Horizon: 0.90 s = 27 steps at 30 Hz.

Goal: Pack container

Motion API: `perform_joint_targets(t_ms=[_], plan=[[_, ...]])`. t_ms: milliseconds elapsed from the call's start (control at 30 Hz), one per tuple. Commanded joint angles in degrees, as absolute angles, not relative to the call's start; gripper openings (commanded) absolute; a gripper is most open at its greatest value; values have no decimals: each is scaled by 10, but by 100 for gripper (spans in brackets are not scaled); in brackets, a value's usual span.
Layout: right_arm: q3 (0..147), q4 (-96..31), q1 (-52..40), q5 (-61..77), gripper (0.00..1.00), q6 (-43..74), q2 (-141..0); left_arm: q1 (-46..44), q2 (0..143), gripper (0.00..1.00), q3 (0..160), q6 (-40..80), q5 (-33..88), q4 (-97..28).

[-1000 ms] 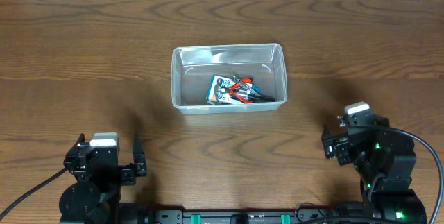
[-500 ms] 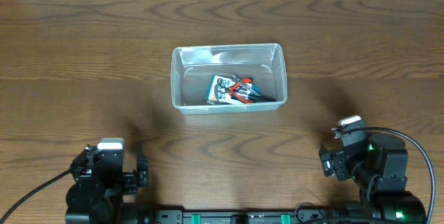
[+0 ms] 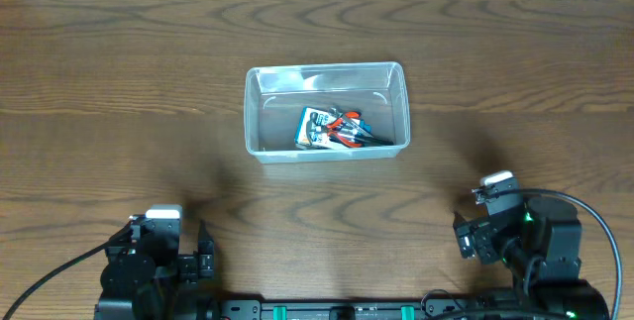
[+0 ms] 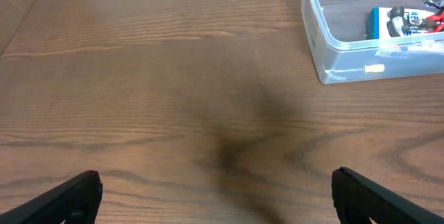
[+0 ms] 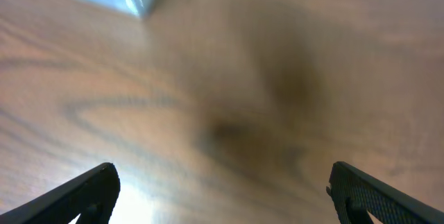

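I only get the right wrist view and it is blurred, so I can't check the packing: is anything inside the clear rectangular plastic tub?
Observer: Yes. Overhead, the clear rectangular plastic tub holds red-handled tools and a blue-and-white packet in its right near part.
Operator: Is the left gripper holding anything?
Observer: No. The left gripper is open over the bare brown wooden table, with nothing between its fingers.
Operator: Where does my right gripper sit relative to the tub?
Observer: Overhead, the right gripper is near the table's front edge, apart from the tub and to its right.
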<state>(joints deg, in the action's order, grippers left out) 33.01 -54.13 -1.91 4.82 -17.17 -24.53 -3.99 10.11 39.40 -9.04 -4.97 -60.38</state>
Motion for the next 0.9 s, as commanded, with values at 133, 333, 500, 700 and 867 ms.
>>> perform_joint_targets(t_ms=[133, 333, 500, 700, 867], plan=[[328, -435, -55, 94, 99, -147, -139, -44, 96, 98, 392, -94, -58, -607], [320, -351, -87, 95, 99, -122, -99, -44, 96, 98, 392, -94, -58, -607], [265, -236, -111, 90, 99, -122, -80, -44, 96, 98, 392, -94, -58, -607], [140, -80, -116, 90, 99, -122, -16, -44, 96, 98, 392, -94, -58, -607], [62, 7, -112, 86, 99, -118, -3, -44, 96, 98, 392, -94, -58, -607]])
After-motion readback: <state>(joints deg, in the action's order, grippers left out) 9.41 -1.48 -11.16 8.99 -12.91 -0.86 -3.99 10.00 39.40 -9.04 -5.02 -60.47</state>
